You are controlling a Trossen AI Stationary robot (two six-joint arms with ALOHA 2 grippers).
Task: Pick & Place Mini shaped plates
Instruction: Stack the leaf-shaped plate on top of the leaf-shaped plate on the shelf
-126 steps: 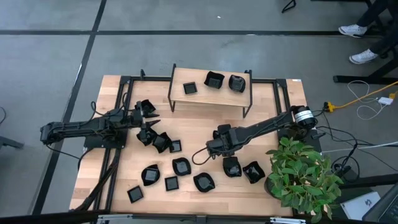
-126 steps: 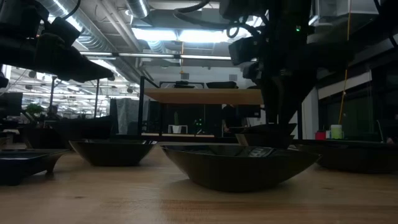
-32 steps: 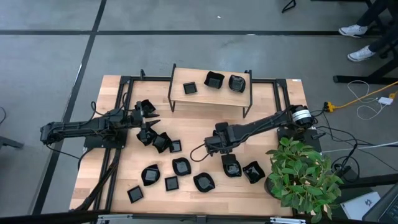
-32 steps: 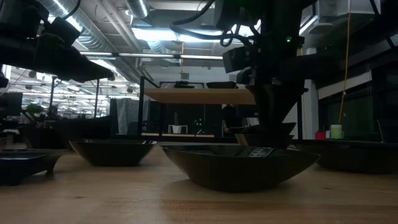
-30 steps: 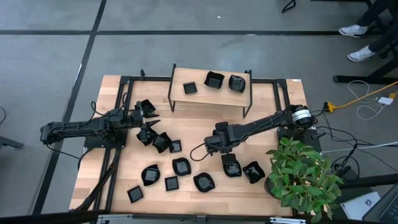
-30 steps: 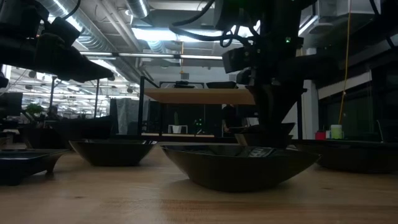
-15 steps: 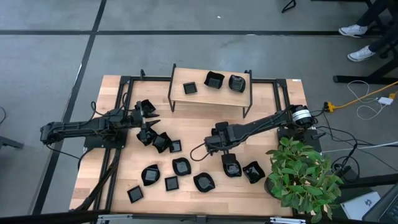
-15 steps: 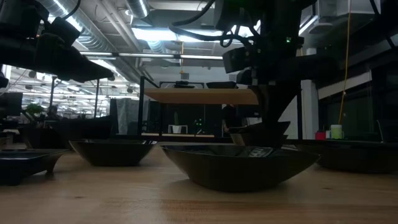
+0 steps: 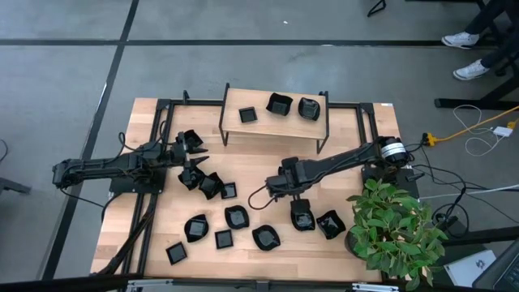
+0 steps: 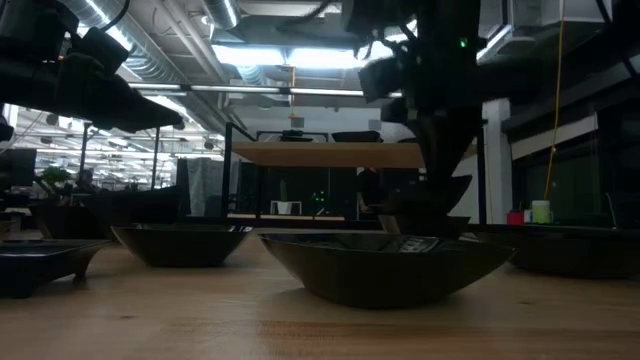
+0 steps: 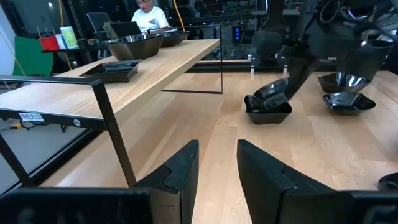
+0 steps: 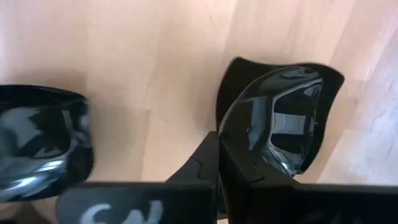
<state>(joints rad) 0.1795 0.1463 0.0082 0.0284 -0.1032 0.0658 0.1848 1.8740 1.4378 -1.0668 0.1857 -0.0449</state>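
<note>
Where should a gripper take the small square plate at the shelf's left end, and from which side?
Probably its raised rim, from straight above: one finger inside the well, one outside. The square plate lies flat and low on the shelf, so its sides offer little. The left rim, nearest the shelf's end, looks freest. The right gripper holds its mini plate likewise.

Floor: grey concrete (image 9: 65, 73) around my table, crossed by dark lines
Table: pale wood top (image 9: 251, 166), with a small wooden shelf (image 9: 274, 123) on black legs at its far edge
Plant: leafy green one (image 9: 397, 227) at my right corner
Cable: yellow cord (image 9: 474, 122) across the floor
Ceiling: strip lights (image 10: 290, 55) and ducts above me
Room behind: a seated person (image 11: 148, 12) at a desk, a green chair (image 11: 25, 56)
</note>
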